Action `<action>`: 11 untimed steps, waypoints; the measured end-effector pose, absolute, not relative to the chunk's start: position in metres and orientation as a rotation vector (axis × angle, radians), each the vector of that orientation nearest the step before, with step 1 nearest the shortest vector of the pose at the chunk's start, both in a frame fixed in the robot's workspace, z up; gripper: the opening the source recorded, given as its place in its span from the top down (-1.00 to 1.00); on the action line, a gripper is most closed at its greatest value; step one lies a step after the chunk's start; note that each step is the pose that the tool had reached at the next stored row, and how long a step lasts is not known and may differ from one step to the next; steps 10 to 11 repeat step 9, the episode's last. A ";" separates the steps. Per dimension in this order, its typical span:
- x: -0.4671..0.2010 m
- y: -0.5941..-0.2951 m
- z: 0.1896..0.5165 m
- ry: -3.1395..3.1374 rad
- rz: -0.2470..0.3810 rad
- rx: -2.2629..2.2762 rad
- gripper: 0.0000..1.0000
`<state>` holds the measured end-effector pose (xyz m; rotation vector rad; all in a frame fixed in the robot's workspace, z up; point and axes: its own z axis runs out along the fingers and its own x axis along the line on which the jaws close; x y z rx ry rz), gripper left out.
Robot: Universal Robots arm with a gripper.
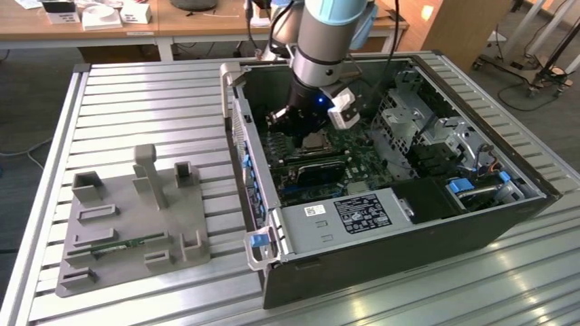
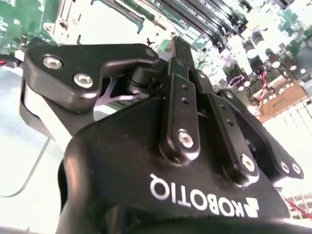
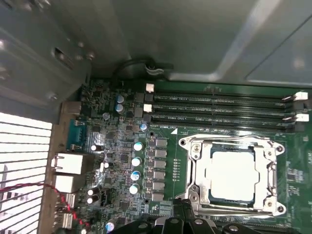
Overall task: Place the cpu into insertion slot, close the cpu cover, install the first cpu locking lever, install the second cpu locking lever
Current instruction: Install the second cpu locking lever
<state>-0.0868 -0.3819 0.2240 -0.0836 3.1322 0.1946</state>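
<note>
The cpu (image 3: 232, 174) lies flat in the insertion slot (image 3: 194, 191) on the green board, its silvery top showing through the window of the cpu cover (image 3: 267, 168), which lies down over it. A thin metal lever rod (image 3: 229, 140) runs along the socket edge beside the memory slots. My gripper (image 3: 183, 214) hangs just off the socket's corner on the opposite side, close above the board. In the exterior view my gripper (image 1: 303, 125) reaches down into the open computer case (image 1: 381, 258), right beside the cpu (image 1: 316, 140). The second wrist view shows the gripper's black body (image 2: 175, 185).
Long black memory slots (image 3: 219, 105) lie beside the socket. The case wall (image 3: 146, 34) rises behind them. A drive cage (image 1: 426, 129) crowds the case at the exterior view's right, and a power supply lies at the case's near side. A grey fixture (image 1: 127, 217) sits on the slatted table.
</note>
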 end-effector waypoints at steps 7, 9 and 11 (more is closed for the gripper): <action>-0.087 -0.382 0.226 3.132 0.195 -0.084 0.80; -0.087 -0.382 0.227 3.132 0.195 -0.084 0.80; -0.087 -0.382 0.227 3.132 0.195 -0.084 0.80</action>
